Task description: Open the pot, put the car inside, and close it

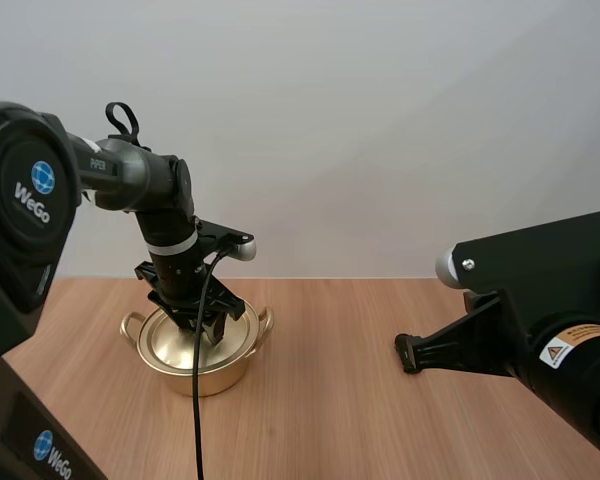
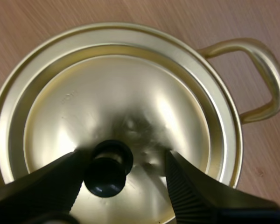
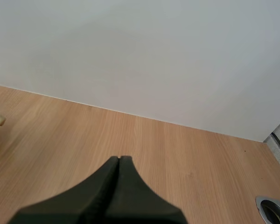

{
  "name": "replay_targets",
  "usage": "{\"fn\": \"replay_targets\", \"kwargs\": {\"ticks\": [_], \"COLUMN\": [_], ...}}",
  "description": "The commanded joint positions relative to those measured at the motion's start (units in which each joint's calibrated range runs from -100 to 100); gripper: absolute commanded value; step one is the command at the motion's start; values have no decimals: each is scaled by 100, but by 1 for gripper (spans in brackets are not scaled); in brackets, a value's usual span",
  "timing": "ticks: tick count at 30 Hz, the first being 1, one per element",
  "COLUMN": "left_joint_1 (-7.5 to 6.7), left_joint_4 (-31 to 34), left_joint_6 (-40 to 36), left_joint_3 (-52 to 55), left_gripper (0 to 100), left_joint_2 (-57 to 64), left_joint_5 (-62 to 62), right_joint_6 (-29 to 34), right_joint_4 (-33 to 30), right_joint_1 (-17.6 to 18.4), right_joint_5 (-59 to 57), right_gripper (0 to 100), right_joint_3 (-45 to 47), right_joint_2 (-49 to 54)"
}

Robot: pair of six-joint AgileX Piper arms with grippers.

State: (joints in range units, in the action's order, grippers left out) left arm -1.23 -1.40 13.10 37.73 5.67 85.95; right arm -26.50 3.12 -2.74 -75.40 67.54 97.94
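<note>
The pot [image 1: 218,378] is set on the table [image 1: 340,410] toward the left arm's side, with the lid [image 2: 116,93] seated flat in the rim, so the opening step is judged not yet done. The left gripper [image 2: 123,156] is held low over the lid with its fingers [image 2: 186,186] spread wide and the black knob [image 2: 107,170] between them. One finger is just beside or touching the knob and the other is clearly apart from it, so the knob sits off-centre in the gap. For a clean grasp the gripper would best be shifted sideways until the knob is centred. It should then be closed on the neck under the knob head, not on the rounded top, where slipping is likely. The lift should be taken straight up so the lid is not dragged on the rim and the pot, probably light, is not tipped. The right gripper [image 3: 119,161] is pressed together as one wedge on nothing, over bare table well apart from the pot.
</note>
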Motion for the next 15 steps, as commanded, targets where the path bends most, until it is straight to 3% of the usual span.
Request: {"fn": "replay_targets", "kwargs": {"ticks": [1, 6, 15], "left_joint_1": [-2, -2, -2], "left_joint_4": [89, 170, 140], "left_joint_6": [7, 7, 7], "left_joint_3": [9, 9, 9], "left_gripper": [85, 82, 64], "left_joint_2": [10, 10, 10], "left_joint_5": [-84, -273, -461], "right_joint_6": [2, 2, 2], "right_joint_4": [-7, -7, -7], "right_joint_1": [-6, -6, -6], "right_joint_5": [-2, -2, -2], "right_gripper": [0, 0, 0], "right_joint_3": [3, 3, 3], "right_joint_2": [-4, -4, -4]}}
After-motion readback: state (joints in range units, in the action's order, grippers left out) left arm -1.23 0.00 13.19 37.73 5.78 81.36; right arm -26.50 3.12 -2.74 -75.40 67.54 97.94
